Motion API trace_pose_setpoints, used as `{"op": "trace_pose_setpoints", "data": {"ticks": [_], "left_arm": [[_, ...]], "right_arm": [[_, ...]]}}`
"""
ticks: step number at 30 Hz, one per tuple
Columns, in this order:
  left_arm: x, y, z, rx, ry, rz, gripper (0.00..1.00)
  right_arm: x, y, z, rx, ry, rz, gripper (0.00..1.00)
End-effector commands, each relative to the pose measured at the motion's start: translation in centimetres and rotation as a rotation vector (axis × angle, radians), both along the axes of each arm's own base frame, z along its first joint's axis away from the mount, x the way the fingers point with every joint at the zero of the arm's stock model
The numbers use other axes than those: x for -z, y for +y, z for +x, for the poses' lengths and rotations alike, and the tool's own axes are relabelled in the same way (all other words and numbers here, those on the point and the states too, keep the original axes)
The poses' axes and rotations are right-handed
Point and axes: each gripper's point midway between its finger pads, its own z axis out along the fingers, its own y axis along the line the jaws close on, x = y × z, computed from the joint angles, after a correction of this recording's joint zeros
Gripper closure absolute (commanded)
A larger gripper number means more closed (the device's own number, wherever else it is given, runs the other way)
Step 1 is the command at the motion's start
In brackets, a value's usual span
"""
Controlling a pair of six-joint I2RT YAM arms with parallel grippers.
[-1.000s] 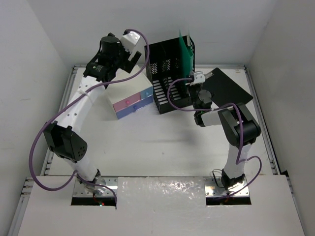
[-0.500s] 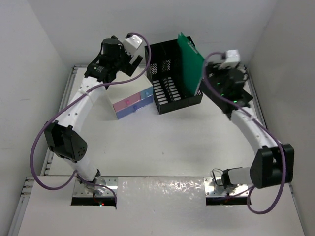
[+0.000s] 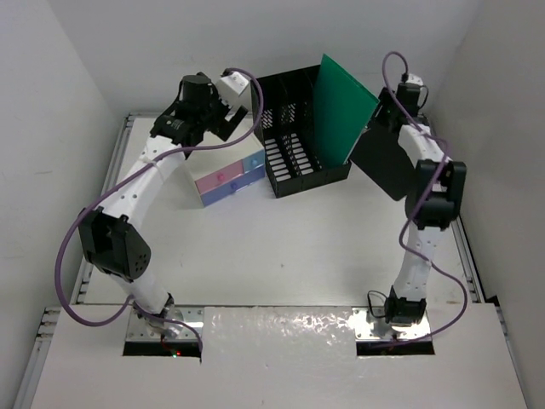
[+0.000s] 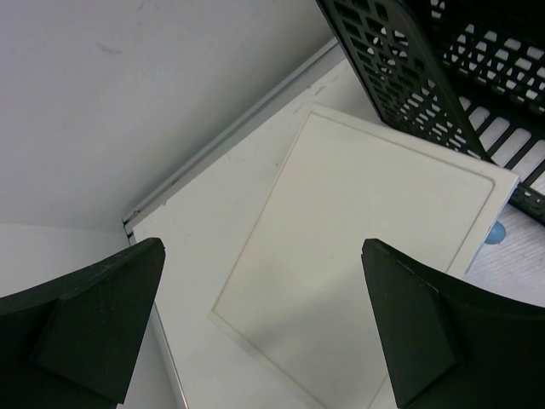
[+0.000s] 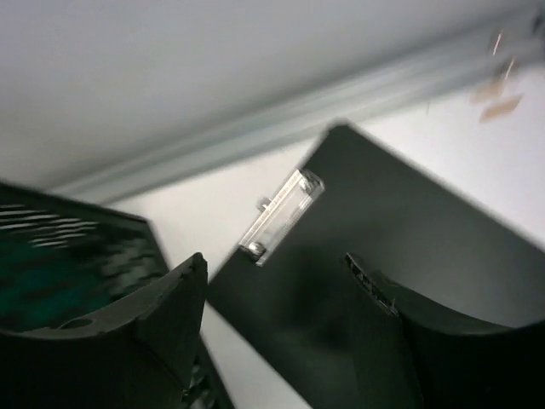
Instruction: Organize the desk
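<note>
The white desk (image 3: 281,247) carries everything here. A green folder (image 3: 342,106) stands tilted in the black mesh rack (image 3: 298,162); it also shows blurred as the green folder (image 5: 51,273) at the left of the right wrist view. My right gripper (image 3: 387,111) (image 5: 274,260) is opening at the back right over a black clipboard (image 3: 392,166) (image 5: 426,239) with a clear clip (image 5: 281,217), and nothing sits between its fingers. My left gripper (image 3: 232,115) (image 4: 262,247) hangs wide open and holds nothing above the cream top of the drawer box (image 3: 228,175) (image 4: 358,247).
The mesh rack (image 4: 426,77) stands right beside the drawer box, whose pink and blue drawers face the front. White walls close in the desk at the back and on both sides. The desk's metal rim (image 4: 230,141) runs just behind the box.
My right arm swung from in front of the rack to the back right corner, and its gripper is now opening. The green folder now leans in the rack, free. The left arm barely moved.
</note>
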Motion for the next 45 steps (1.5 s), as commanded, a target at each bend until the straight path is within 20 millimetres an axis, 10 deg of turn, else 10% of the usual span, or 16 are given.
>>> {"op": "trace_pose_setpoints", "data": {"ticks": [1,9,18,25,32,37,43,45], "left_arm": [[-2.0,1.1,-0.3,-0.027,-0.059,0.003,0.0],[-1.1,1.2,0.3,-0.033,-0.041,0.022,0.0],[-0.7,1.7,0.3,-0.043,-0.035,0.056,0.0],[-1.4,1.6,0.2,-0.033,-0.044,0.048,0.0],[-3.2,1.6,-0.9,-0.023,-0.08,0.02,0.0],[-5.0,1.8,-1.9,-0.017,-0.118,0.008,0.0],[-7.4,1.7,-3.6,0.008,-0.166,-0.036,0.0],[-7.4,1.5,-4.2,0.023,-0.166,-0.049,0.0]], "right_arm": [[4.4,-1.3,2.1,0.13,0.07,0.068,0.36],[9.2,2.9,8.2,0.049,0.051,-0.081,0.22],[13.2,4.7,7.9,0.074,0.151,-0.293,0.25],[18.9,3.5,4.3,-0.003,0.371,-0.361,0.44],[19.4,0.6,3.5,0.027,0.418,-0.315,0.54],[22.5,1.6,-3.2,-0.164,0.653,-0.375,0.6],[21.6,2.6,-10.7,-0.271,0.748,-0.336,0.66],[18.4,2.5,-11.3,-0.262,0.681,-0.358,0.67]]}}
